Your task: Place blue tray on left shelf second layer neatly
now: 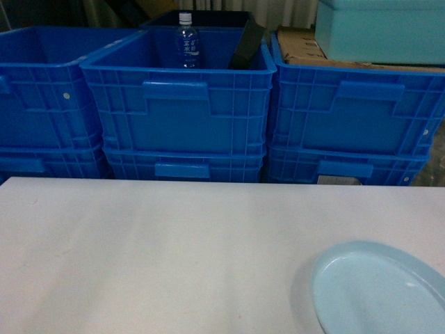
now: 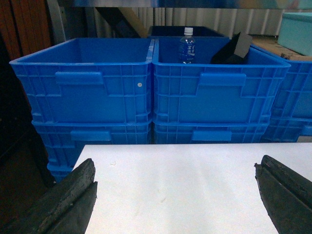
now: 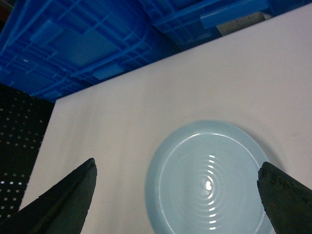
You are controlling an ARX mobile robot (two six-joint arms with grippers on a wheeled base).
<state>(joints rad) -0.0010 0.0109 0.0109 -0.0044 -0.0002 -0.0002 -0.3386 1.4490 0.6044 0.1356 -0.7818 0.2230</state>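
The blue tray (image 1: 379, 289), pale blue, round and glossy, lies flat on the white table (image 1: 174, 257) at the near right corner. The frame edge cuts off part of it. In the right wrist view the blue tray (image 3: 209, 180) sits directly below my right gripper (image 3: 178, 165), which is open with its dark fingers (image 3: 73, 195) spread wider than the tray and above it. My left gripper (image 2: 175, 163) is open over bare tabletop, holding nothing. Neither gripper shows in the head view. The left shelf is out of view.
Deep-blue ribbed crates (image 1: 181, 104) are stacked two high in a row behind the table's far edge. The middle one holds a water bottle (image 1: 185, 42) and a dark object (image 1: 247, 45). A pale teal box (image 1: 379, 28) rests on cardboard on the right crate.
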